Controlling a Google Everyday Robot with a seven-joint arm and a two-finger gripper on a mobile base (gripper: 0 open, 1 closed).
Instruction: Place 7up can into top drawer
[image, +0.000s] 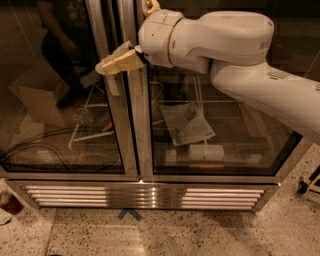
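Observation:
The 7up can is out of view, and so is the top drawer. My white arm (240, 55) reaches in from the right across the upper part of the camera view. Its tan gripper (111, 64) points left and hangs in front of the centre post (131, 125) between two glass doors, near the top of the left one. I see nothing in the gripper.
A glass-fronted cabinet fills the view, with a left door (60, 110) and a right door (220, 130). Behind the glass lie a newspaper (187, 125), white boxes (206, 151) and cables (45, 145). A metal grille (140, 196) runs along the bottom, above a speckled floor with a blue mark (129, 214).

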